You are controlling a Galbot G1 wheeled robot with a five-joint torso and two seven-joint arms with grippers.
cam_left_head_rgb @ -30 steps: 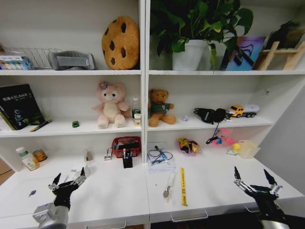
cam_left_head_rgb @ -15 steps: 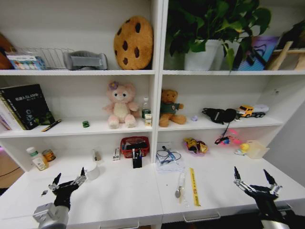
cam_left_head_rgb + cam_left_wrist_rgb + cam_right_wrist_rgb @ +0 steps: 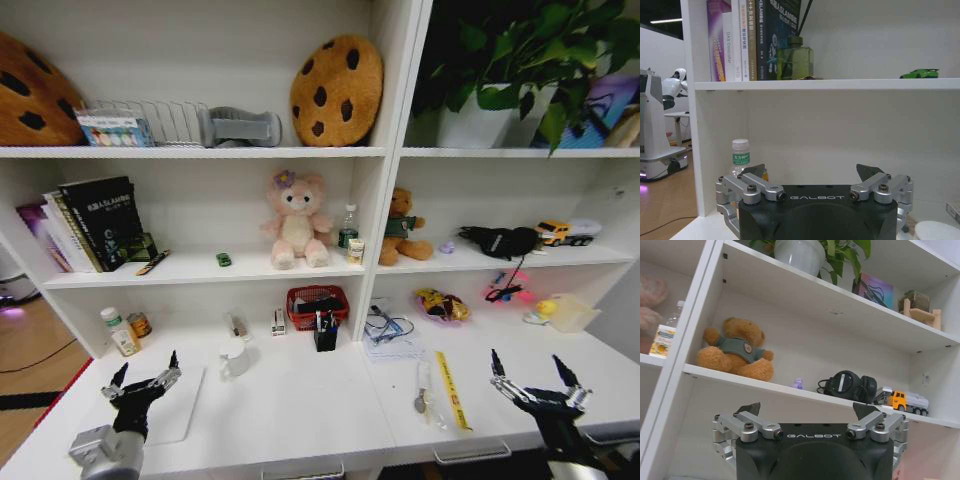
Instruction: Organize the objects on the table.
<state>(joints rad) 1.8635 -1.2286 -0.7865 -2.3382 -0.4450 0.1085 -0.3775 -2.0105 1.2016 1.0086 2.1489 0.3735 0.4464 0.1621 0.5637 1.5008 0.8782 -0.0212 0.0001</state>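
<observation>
Grippers are held level, well above the near edge of the table, left gripper and right gripper both spread wide and empty. Nearest the right one, the yellow ruler lies flat on the desktop beside a small metal tool; thin, stiff and light, it would probably best be pinched across its width. Farther back, a red basket holds dark oddments too small to name, and a black pen cup in front of it holds pens.
</observation>
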